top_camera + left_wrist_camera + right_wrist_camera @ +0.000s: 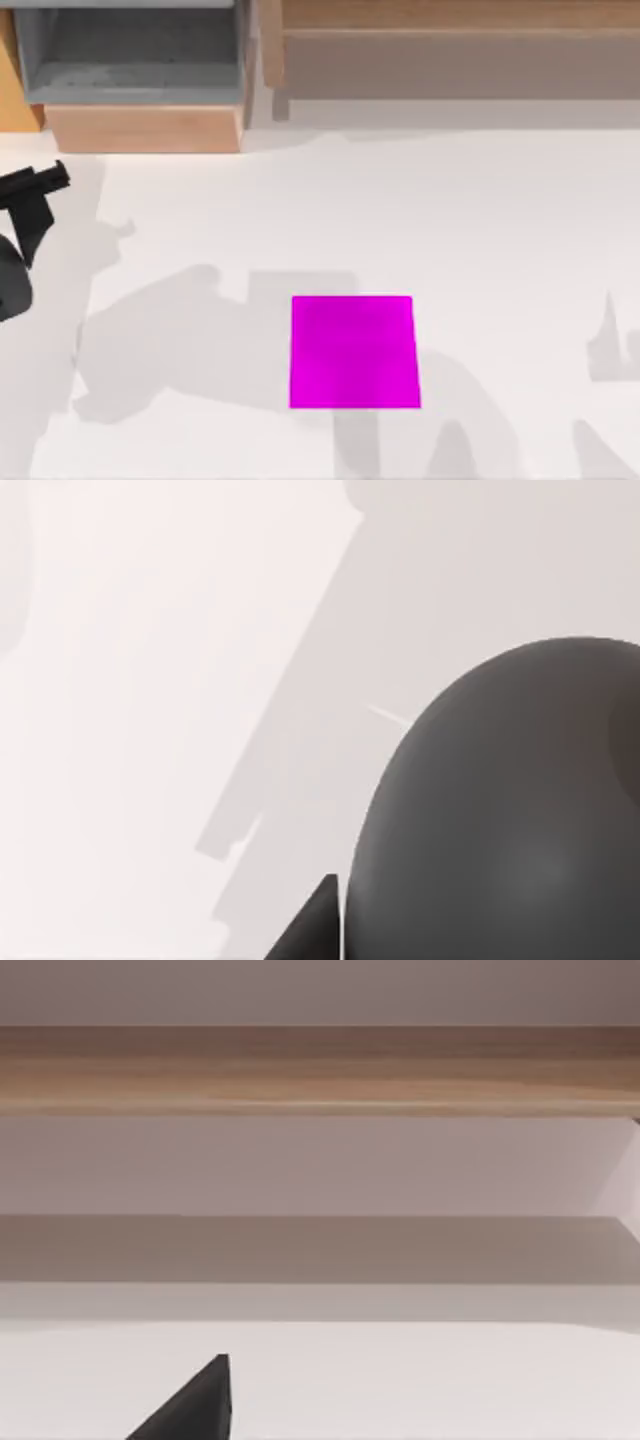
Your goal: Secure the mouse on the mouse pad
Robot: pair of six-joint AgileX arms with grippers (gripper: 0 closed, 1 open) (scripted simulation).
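The mouse pad [354, 352] is a flat magenta square lying bare on the white table, a little below the middle of the top view. A dark grey rounded body, which I take for the mouse [510, 820], looms very close in the left wrist view, right against a black part of my left gripper [312, 925]. I cannot tell whether it is held. In the top view my left gripper [40, 185] sits at the far left edge, well away from the pad. A black tip of my right gripper [195, 1408] points toward the back wall.
A grey open box [130, 50] on a wooden block [145, 128] stands at the back left. A long wooden shelf [460, 45] runs along the back right. Arm shadows fall across the white table [500, 230] around the pad.
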